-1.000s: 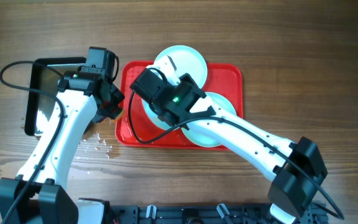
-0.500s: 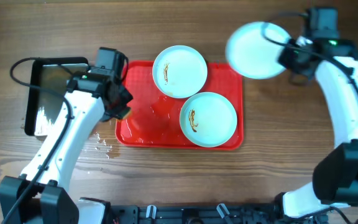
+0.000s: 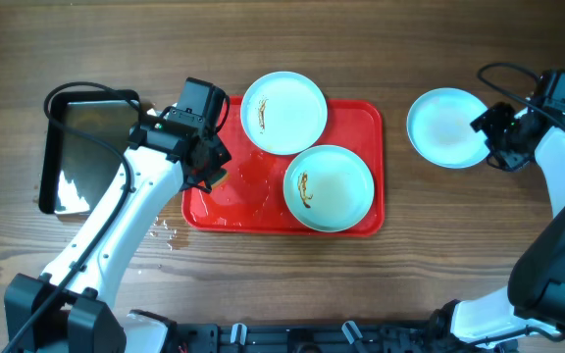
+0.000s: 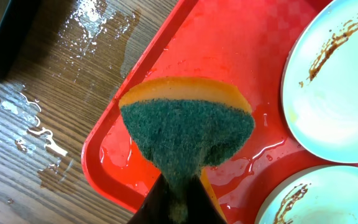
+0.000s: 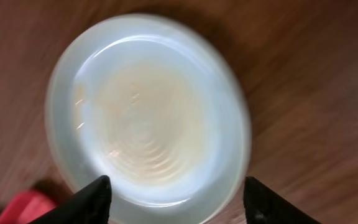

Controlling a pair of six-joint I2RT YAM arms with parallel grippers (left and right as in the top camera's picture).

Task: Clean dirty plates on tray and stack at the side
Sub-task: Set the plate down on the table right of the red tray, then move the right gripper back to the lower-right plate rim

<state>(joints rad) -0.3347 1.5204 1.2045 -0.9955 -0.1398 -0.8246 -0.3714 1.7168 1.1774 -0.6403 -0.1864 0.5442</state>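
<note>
The third plate (image 3: 446,127) has just been let go over the bare worktop (image 3: 410,255), well right of the tray (image 3: 238,201). Half a second ago the right arm held it farther back and closer to the tray. A second ago that arm was stretched right across the tray.

The right pincer (image 5: 178,190) sits at the plate's right rim. In the wrist view its fingers (image 5: 98,199) stand wide apart with nothing clamped between them. That view is blurred, and the plate's centre shows only a faint pale tint.

The other two plates have not moved. The far plate (image 3: 282,113) overhangs the tray's back edge and the near plate (image 3: 329,188) sits at the front right. Each carries a brown-orange smear.

The left arm has shifted right since the earlier frame. Its left pincer (image 4: 179,193) is now over the tray's left part rather than at its edge. It is clamped on a sponge (image 4: 188,134) with a green scouring face and an orange back. The tray beneath is wet.

Water (image 3: 160,227) is spilled on the worktop by the tray's front left corner. The black pan (image 3: 86,147) lies to the left.
</note>
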